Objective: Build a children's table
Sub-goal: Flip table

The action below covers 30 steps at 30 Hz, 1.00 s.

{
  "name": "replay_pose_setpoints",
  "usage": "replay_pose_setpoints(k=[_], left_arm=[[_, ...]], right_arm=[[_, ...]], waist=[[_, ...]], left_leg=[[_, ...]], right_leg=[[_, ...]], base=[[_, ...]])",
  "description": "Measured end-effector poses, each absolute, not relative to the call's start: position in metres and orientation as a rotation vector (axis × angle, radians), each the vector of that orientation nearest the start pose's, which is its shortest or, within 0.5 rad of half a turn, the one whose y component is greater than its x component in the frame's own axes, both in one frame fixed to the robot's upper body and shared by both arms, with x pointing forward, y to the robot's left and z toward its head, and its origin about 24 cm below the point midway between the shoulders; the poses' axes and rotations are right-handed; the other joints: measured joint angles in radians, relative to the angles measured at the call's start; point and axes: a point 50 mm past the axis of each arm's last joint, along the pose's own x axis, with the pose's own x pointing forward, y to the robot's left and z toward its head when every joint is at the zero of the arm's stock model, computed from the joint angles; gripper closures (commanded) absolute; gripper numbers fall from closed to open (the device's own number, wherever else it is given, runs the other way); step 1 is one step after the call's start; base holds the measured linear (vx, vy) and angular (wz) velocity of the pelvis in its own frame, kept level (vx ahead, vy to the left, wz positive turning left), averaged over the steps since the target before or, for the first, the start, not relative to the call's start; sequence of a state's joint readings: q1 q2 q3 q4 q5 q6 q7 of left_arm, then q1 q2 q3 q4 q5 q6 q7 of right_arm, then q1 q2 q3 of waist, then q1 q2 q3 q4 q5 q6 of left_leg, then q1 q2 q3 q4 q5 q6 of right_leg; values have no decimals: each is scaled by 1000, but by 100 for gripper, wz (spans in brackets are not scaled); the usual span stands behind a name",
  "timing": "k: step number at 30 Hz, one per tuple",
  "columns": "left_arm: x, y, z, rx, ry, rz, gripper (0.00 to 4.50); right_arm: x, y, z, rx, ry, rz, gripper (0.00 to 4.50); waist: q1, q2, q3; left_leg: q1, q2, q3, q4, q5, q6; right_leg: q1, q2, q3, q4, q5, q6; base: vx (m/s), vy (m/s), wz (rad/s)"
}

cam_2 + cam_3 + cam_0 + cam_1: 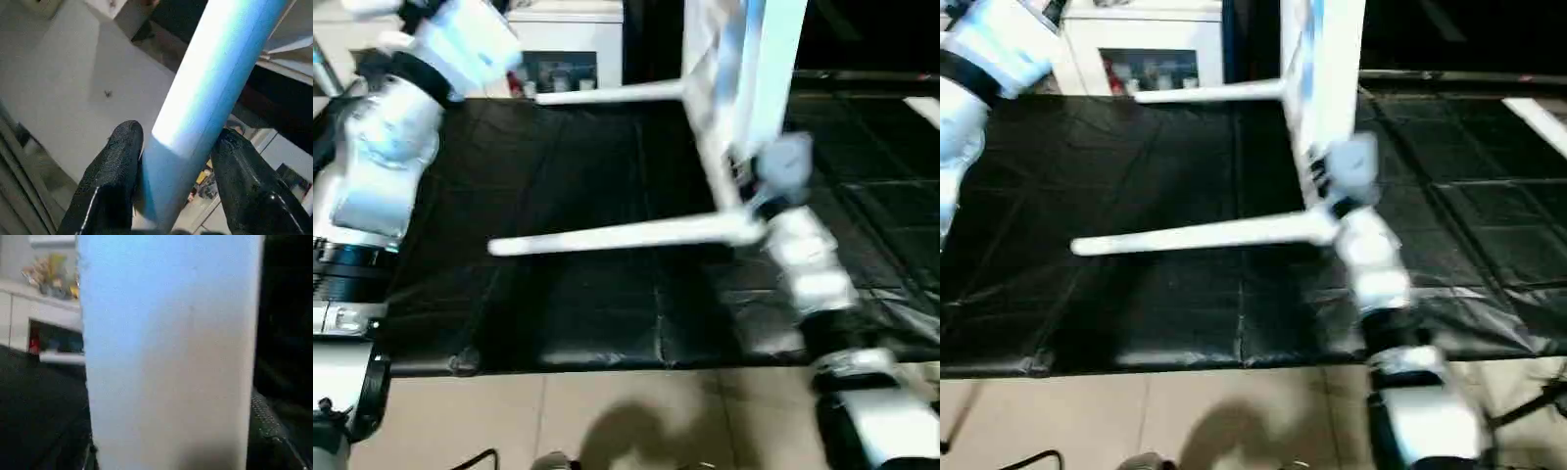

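The children's table top (759,69) stands on its edge over the black mat. Two white legs are plugged into it and point toward my left: a near leg (626,235) and a far leg (607,94). My right gripper (751,191) is shut on the top's lower edge, close to the near leg's socket. The white panel (171,357) sits right in front of the right wrist camera. At the upper left, my left gripper (181,136) is shut on a loose white tube leg (220,63), with a black finger (122,156) pressed against each side.
A black mat (587,313) covers the work area, and its front edge meets pale floor tiles (607,411). Behind the mat stands a white cabinet (563,49) with a glass door. My left forearm (382,157) is raised at the left edge.
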<state>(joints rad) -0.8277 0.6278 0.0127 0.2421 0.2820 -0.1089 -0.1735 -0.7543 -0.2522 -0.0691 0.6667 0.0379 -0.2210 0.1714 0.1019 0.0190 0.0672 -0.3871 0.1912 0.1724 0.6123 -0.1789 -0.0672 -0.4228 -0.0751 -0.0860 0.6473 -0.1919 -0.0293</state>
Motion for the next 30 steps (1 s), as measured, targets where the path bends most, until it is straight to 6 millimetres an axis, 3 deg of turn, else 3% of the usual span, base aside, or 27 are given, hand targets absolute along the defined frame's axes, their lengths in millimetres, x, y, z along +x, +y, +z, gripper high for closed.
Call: replay_pose_setpoints(k=[11,12,13,18,24,30], left_arm=[[312,234,255,654,-579,17,247],[309,234,252,643,-574,16,247],[305,236,249,619,-566,19,247],[304,243,243,577,-520,34,252],[305,252,240,555,-448,71,252],[305,250,239,542,-424,73,255]], right_arm=[[390,-187,236,-448,-380,313,259],[391,-187,242,-467,-380,326,203],[390,-187,249,-488,-380,352,203],[392,-180,255,-501,-383,408,162],[392,-163,257,-475,-440,482,114],[388,-155,268,-483,-529,551,71]], waist=[[-4,-1,-2],[-3,-2,-3],[-2,-5,-4],[1,-21,-16],[-16,-22,-16],[-14,-21,-16]], left_leg=[[3,0,1,2,2,3],[3,0,1,2,2,3],[3,0,1,2,2,3],[7,1,-1,2,2,3],[18,1,-1,4,2,3],[18,0,-2,4,2,3]], right_leg=[[6,-1,-1,1,1,1],[6,-1,-1,1,1,1],[6,-1,-1,1,0,1],[10,-1,-3,0,-3,6],[20,-1,-2,0,-3,8],[21,-1,-3,0,-3,8]], base=[[0,0,0],[0,0,0],[0,0,0],[0,0,0],[0,0,0],[0,0,0]])
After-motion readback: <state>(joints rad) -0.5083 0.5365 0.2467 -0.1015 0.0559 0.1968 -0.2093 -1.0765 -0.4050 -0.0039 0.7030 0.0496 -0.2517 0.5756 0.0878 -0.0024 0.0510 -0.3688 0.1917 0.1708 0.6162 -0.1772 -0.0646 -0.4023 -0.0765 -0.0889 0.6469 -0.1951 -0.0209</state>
